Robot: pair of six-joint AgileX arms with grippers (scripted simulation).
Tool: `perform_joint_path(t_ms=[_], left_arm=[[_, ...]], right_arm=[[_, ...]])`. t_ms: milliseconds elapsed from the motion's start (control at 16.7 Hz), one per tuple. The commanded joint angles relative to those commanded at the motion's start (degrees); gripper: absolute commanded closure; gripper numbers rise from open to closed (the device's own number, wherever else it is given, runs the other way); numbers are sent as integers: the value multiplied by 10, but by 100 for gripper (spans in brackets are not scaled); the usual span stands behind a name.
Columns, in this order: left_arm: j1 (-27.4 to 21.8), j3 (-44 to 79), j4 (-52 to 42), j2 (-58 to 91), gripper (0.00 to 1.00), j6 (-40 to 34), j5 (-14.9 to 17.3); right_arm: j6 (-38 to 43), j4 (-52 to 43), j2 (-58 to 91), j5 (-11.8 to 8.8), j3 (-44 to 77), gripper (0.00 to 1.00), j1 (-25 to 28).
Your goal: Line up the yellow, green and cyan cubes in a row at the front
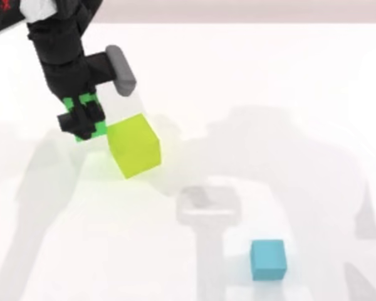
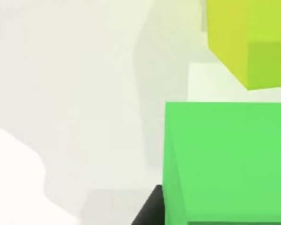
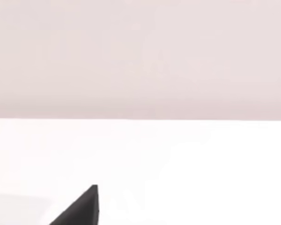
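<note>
The plain white table [image 1: 288, 94] fills the top view, crossed by soft grey shadows of the arms. My left AgileX arm [image 1: 62, 56], black with a grey cylindrical part at its wrist, reaches down over the table's left side from the upper left corner.

The large matte lime-yellow cube [image 1: 135, 146] sits left of centre, turned slightly askew to the table's edges. In the left wrist view the same yellow cube [image 2: 248, 40] shows close beyond the green one, with a sliver of white table between them.

The left claw [image 1: 83, 118] is down at the small bright green matte cube [image 1: 81, 119], just beside the yellow cube's left edge. Its black fingers [image 1: 88, 113] stand over the green cube and hide most of it, so only green patches show around them. From the left wrist view the green cube [image 2: 225, 159] looms large against the camera, with a black finger tip [image 2: 150, 208] at its side; the claw appears closed on this cube.

The small matte cyan-blue cube [image 1: 267, 259] rests alone, well apart from the other two, at the front right of centre.

The right claw is out of the top view; the right wrist view shows only one dark finger tip [image 3: 82, 206] over bare white table, so I cannot tell how it stands.
</note>
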Motion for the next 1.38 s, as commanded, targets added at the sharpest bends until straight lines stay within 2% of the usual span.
perform_joint_path(t_ms=[420, 600, 720, 1080, 1380], left_arm=[[-278, -121, 23, -92, 100, -121, 0], [-353, -159, 34, -125, 100, -160, -2], [-373, -170, 38, -137, 100, -172, -3], [-373, -177, 47, -132, 100, -171, -3], [-375, -237, 150, -97, 100, -175, -2]], right_arm=[[0, 0, 0, 0, 0, 0, 0], [0, 0, 0, 0, 0, 0, 0], [0, 0, 0, 0, 0, 0, 0], [0, 0, 0, 0, 0, 0, 0], [0, 0, 0, 0, 0, 0, 0]])
